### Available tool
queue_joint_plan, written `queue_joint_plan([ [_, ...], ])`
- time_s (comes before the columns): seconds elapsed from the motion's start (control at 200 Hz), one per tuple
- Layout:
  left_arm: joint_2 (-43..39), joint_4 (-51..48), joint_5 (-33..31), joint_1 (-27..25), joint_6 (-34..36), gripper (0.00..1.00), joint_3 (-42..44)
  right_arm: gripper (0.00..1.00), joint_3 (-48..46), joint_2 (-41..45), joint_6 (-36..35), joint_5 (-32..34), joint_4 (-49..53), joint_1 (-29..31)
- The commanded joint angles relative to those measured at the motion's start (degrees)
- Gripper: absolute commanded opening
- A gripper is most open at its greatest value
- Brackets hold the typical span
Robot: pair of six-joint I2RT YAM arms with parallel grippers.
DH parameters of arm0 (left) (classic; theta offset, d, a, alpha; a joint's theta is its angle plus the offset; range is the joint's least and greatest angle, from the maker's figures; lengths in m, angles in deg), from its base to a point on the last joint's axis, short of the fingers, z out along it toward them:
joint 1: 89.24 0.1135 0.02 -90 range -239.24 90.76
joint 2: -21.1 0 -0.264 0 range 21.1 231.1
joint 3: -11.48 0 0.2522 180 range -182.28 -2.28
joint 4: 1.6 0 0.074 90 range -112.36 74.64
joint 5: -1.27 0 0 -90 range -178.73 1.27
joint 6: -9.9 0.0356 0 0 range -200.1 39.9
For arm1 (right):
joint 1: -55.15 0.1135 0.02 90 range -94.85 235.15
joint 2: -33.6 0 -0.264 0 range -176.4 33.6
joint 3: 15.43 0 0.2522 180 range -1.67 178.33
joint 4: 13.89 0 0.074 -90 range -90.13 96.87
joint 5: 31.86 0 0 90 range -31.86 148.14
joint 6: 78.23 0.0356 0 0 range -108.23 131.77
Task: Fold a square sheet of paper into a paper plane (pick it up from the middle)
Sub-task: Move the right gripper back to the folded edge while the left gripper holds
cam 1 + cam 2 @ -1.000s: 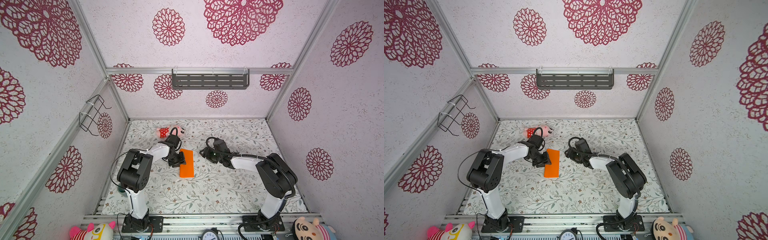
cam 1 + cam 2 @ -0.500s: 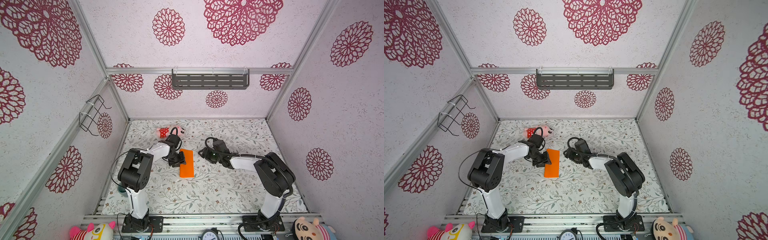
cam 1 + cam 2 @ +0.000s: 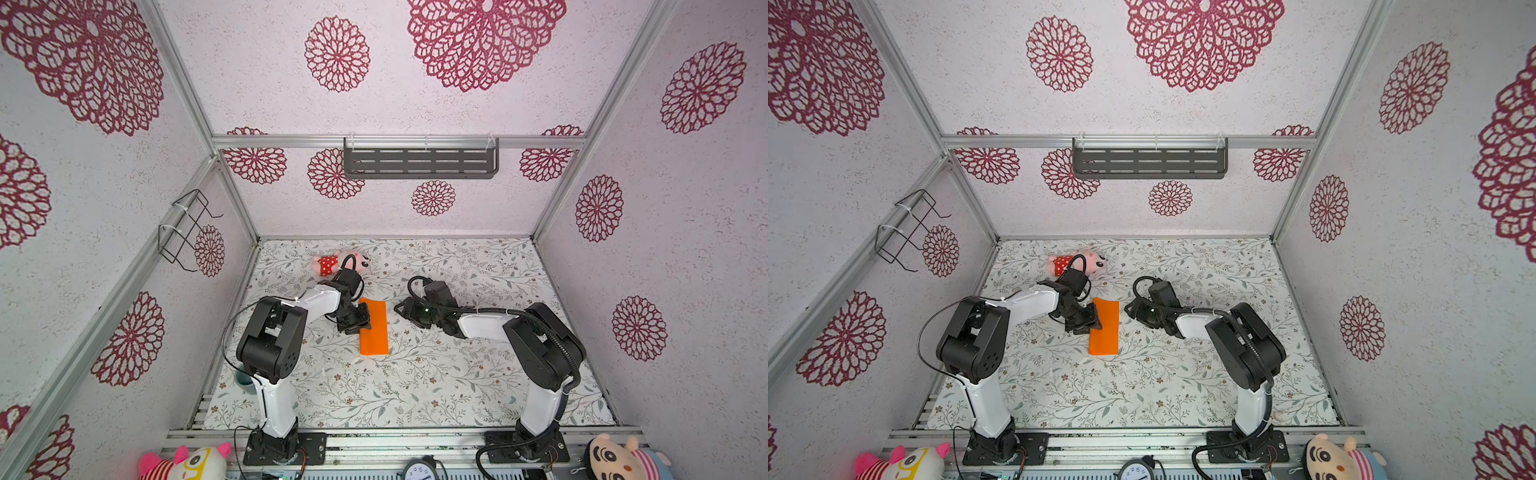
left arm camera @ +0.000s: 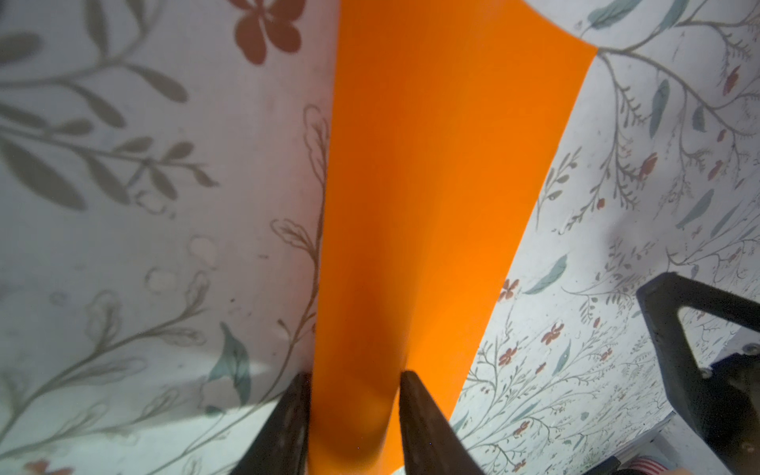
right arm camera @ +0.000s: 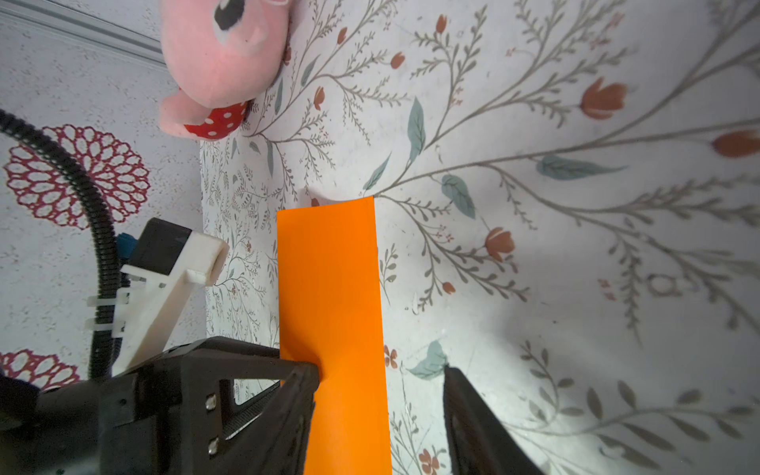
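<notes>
1. Left gripper point(image 3: 360, 322): jaws set narrowly apart and pointing down. In the left wrist view point(image 4: 353, 378) one finger stands at the long edge of the thin, bright orange paper sheet point(image 4: 432, 164) and the other on its face. No grip is evident.
2. Right gripper point(image 3: 401, 309): jaws moderately wide and empty, just beside the opposite long edge and not touching it.
3. Bright orange paper sheet point(image 3: 374, 332): a narrow oblong lying flat between the two grippers. Its long axis runs from the arm bases toward the back wall. It lies to the left gripper's right and the right gripper's left.
4. Judgement: the left arm is the nearer, being in contact; a lift from the middle would start there.
5. Surface: floral-printed tabletop point(image 3: 415, 386), bare around the sheet.
6. Room: a pink plush toy with red dotted shorts point(image 3: 343, 262) lies behind the left gripper, well apart from the sheet.
</notes>
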Motion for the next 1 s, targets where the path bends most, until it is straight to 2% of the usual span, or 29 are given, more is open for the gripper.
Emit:
queue_joint_plan([
  [0.0, 7.1, -5.9, -3.8, -1.4, 0.4, 0.42, 4.1, 0.54, 0.4, 0.0, -0.9, -0.7, -1.6, 0.2],
  [0.265, 7.3, -6.9, -5.2, -1.5, -0.6, 0.46, 4.1, 0.54, 0.4, -0.2, -0.9, -1.3, -2.2, 0.5],
  [0.49, 7.7, -7.3, -5.9, -2.1, -1.1, 0.46, 4.2, 0.53, 1.8, -1.5, -1.9, -4.7, -3.2, 1.4],
  [0.996, 8.3, -7.2, -6.4, -2.2, -1.8, 0.46, 4.7, 0.33, 8.0, -7.9, -2.6, -12.5, -2.4, 3.4],
])
